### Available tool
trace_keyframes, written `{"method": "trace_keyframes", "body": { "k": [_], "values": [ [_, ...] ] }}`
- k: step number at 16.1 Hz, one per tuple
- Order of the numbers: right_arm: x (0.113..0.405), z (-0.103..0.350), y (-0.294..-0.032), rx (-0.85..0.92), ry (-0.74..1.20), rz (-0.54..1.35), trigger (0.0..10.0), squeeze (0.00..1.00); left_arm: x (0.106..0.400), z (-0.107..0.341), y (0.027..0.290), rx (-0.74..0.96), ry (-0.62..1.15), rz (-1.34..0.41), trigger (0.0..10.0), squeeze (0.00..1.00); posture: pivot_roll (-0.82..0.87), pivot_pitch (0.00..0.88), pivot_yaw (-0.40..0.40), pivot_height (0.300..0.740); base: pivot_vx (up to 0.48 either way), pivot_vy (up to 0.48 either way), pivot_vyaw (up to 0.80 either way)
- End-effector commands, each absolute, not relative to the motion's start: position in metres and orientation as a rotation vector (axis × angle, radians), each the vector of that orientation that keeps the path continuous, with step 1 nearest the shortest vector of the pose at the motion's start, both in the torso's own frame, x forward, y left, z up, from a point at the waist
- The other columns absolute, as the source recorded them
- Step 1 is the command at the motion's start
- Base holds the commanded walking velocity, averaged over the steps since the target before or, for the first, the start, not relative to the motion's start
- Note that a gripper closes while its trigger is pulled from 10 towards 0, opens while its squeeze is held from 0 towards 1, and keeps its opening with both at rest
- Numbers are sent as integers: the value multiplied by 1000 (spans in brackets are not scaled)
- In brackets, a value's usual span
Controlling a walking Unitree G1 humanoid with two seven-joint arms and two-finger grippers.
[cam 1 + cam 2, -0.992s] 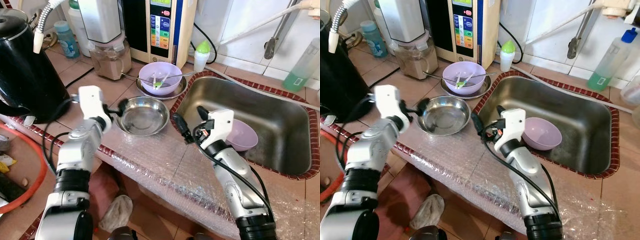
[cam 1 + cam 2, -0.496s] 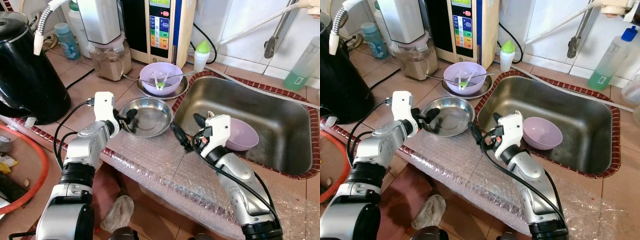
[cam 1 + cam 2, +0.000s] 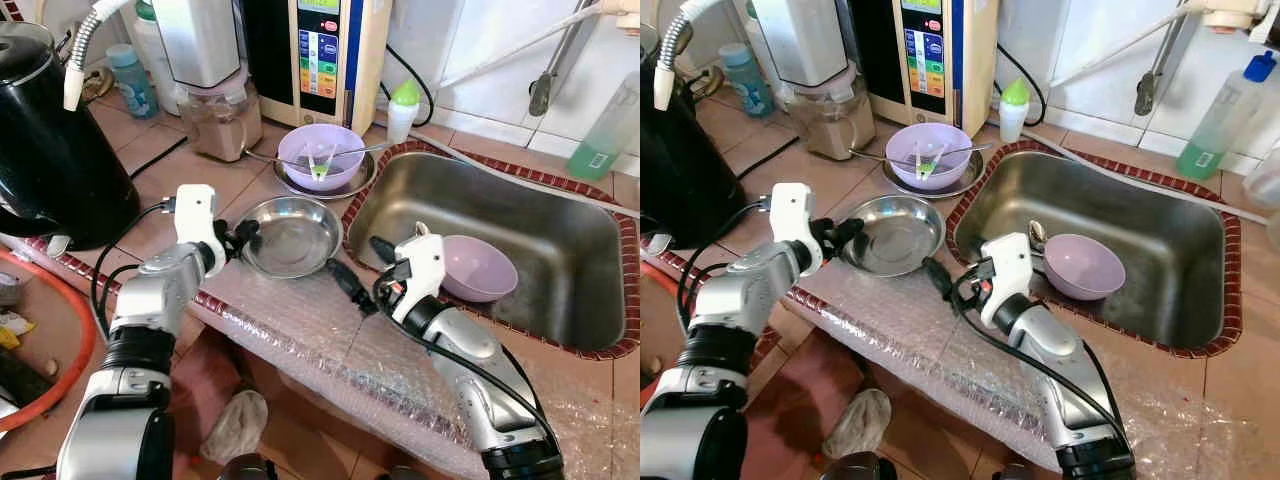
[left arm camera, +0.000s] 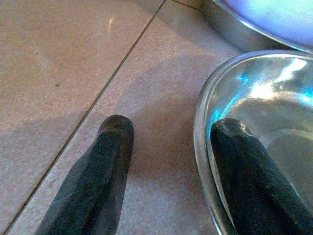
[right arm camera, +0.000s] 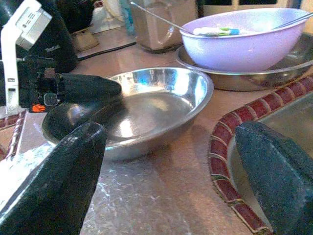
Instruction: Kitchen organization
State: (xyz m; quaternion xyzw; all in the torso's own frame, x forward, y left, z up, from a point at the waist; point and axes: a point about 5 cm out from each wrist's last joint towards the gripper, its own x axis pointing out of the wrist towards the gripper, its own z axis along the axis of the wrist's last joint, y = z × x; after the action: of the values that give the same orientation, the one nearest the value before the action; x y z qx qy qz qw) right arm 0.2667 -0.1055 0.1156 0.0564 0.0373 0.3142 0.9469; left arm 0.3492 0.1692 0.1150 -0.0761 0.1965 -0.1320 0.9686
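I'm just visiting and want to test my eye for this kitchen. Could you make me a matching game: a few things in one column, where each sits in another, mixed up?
Things:
1. steel bowl
2. empty purple bowl
3. kettle
4. green-capped bottle

Places:
A. inside the sink
B. counter's far left
C. its rim between the left claw's open fingers
D. by the wall, behind the sink's corner

Pairs: 1-C, 2-A, 3-B, 4-D

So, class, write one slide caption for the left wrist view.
Left pincer open, straddling the steel bowl's rim: one finger inside, one over the tiled counter.
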Motion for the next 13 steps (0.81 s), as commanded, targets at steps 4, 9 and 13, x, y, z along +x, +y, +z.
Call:
{"method": "trace_keyframes", "body": {
  "k": [4, 9, 13],
  "values": [
    [267, 114, -103, 112, 93, 651, 10000, 0, 339, 106, 174, -158, 468, -334, 0, 0, 6, 3, 59, 740, 0, 0, 0],
    [269, 113, -100, 133, 99, 663, 10000, 0, 340, 117, 178, -143, 397, -346, 0, 0, 23, 20, 50, 740, 0, 0, 0],
    [278, 115, -96, 159, 96, 668, 10000, 0, 337, 122, 174, -117, 354, -354, 0, 0, 52, 22, 57, 740, 0, 0, 0]
  ]
}}
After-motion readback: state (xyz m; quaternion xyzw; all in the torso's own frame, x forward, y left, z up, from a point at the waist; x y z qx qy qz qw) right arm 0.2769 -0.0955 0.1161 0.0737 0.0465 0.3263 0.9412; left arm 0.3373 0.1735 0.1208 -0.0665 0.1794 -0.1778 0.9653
